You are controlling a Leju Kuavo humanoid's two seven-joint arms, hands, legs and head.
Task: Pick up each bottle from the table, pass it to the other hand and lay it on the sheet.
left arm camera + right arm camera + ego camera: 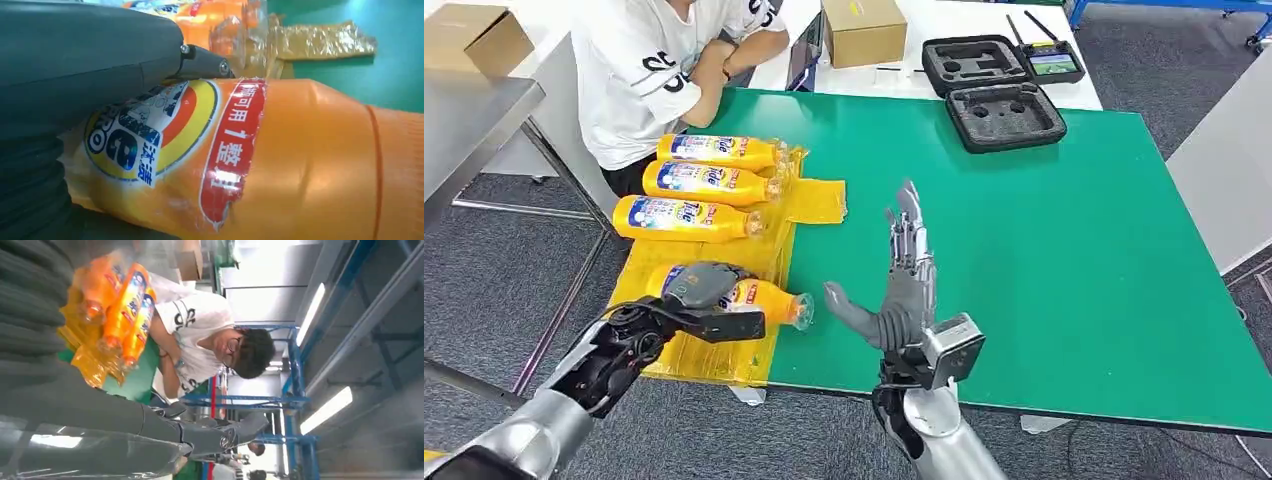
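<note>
— Bottle (759, 297) status? Where's it lying?
— On the yellow sheet (692, 355), nearest of four. The left hand (701, 285) covers its label end, gripping it.
— And the right hand (904, 275)?
— Over the green table (1044, 260), fingers spread, holding nothing.

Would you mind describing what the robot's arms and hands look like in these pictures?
Both arms are silver metal tubes. The left hand has a smooth dark grey cover, with black cables bundled at its wrist. The right hand has slim segmented metallic grey fingers, a thick grey thumb and a boxy silver wrist block.
</note>
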